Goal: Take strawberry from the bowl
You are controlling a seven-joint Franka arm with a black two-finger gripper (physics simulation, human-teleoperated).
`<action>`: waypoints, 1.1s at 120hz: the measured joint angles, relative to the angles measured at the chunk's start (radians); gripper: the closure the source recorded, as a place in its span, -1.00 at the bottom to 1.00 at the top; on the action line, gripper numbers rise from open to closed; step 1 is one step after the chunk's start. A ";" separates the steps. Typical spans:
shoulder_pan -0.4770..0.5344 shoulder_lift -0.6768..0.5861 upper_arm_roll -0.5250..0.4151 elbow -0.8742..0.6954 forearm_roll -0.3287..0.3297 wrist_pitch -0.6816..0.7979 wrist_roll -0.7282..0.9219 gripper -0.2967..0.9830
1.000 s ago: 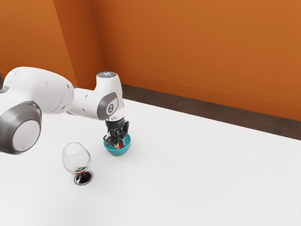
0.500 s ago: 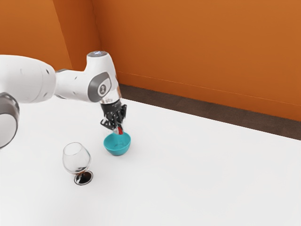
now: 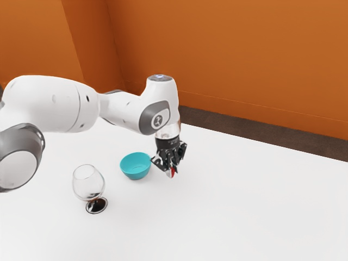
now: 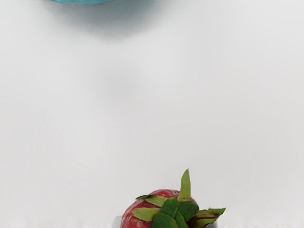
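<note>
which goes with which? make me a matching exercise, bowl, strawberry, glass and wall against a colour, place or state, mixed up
1. bowl
2. strawberry
3. glass
4. wall

a. orange
b. see-through, standing upright
c. blue-green
d. held by the gripper

Right pairs: 1-c, 2-d, 3-b, 4-a

The gripper point(image 3: 171, 171) holds the red strawberry point(image 3: 173, 172) to the exterior view's right of the teal bowl point(image 3: 135, 168); a stemmed glass point(image 3: 88, 186) stands on the white table point(image 3: 234, 212). Behind rises an orange wall point(image 3: 234, 54).
</note>
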 joint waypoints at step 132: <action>0.096 -0.320 0.096 0.152 0.104 -0.249 0.486 -0.45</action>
